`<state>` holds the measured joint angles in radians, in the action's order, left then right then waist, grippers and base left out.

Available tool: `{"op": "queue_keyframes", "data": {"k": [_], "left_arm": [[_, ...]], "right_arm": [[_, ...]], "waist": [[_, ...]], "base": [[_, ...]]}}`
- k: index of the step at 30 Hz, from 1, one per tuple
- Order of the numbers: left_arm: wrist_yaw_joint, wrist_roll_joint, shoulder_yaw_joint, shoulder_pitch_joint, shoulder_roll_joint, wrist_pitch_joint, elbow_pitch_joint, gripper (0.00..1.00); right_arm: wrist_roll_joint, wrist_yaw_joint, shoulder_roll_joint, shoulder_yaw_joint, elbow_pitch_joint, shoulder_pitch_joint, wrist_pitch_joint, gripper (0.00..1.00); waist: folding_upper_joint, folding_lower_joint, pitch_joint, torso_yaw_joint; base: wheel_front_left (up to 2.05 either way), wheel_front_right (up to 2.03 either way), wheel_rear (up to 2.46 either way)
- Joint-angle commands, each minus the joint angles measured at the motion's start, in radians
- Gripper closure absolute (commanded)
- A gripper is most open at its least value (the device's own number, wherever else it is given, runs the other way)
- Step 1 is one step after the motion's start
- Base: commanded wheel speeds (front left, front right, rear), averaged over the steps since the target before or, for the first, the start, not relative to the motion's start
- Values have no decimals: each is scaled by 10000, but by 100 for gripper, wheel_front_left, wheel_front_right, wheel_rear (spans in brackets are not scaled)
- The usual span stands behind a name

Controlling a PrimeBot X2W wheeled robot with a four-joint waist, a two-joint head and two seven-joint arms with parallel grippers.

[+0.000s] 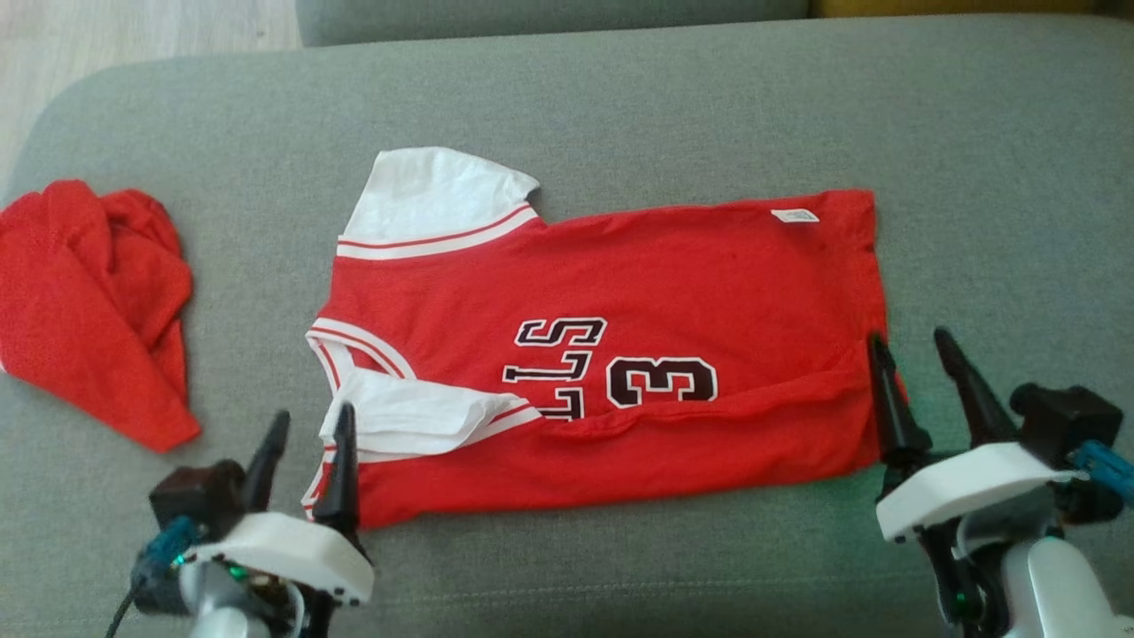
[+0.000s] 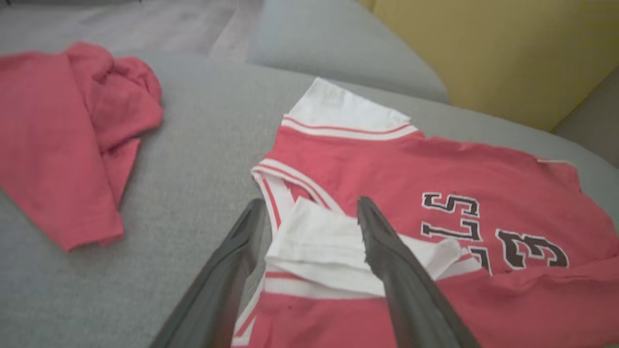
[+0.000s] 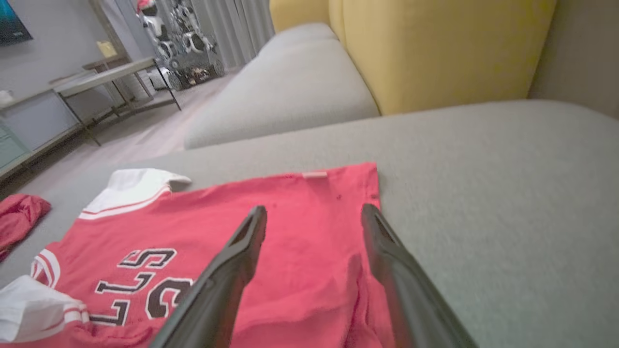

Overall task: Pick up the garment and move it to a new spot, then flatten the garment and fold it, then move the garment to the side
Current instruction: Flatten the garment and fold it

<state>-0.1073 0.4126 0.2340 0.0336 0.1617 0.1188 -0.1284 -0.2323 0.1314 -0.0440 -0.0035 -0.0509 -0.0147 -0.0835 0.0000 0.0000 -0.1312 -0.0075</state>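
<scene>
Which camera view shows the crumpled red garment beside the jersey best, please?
The head view: the crumpled red garment lies almost whole on the grey cushion, left of the jersey. The left wrist view has it large but blurred and cut at the left edge; the right wrist view catches just a corner.

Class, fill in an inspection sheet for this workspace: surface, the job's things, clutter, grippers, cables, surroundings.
Surface: grey fabric sofa cushion, bare around the clothing.
Job's things: red jersey with white sleeves, mostly flat, near edge and near sleeve folded over.
Clutter: crumpled red cloth at the left, apart from the jersey.
Grippers: left gripper open at the jersey's collar end; right gripper open at its hem end.
Cables: left wrist's blue cable; right wrist's blue cable.
Surroundings: yellow backrest cushion, pale floor, grey table beyond.
</scene>
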Motion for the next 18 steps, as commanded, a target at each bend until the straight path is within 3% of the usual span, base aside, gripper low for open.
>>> {"op": "queue_keyframes", "data": {"k": [1, 11, 18], "left_arm": [[-112, -185, -412, -561, 220, 239, 452, 0], [-191, -554, -300, -1169, 378, 548, 738, 0], [528, -346, -47, -3281, 385, 184, -215, 0]], "right_arm": [[155, -7, -63, 261, 519, -481, 205, 0], [406, -7, -63, 444, 1363, -345, 246, 0], [415, -7, -63, 371, 1871, -731, 121, 0]], "waist": [[0, 0, 76, 23], [0, 0, 148, 64], [0, 0, -896, 47]], "base": [[0, 0, 0], [0, 0, 0], [0, 0, 0]]}}
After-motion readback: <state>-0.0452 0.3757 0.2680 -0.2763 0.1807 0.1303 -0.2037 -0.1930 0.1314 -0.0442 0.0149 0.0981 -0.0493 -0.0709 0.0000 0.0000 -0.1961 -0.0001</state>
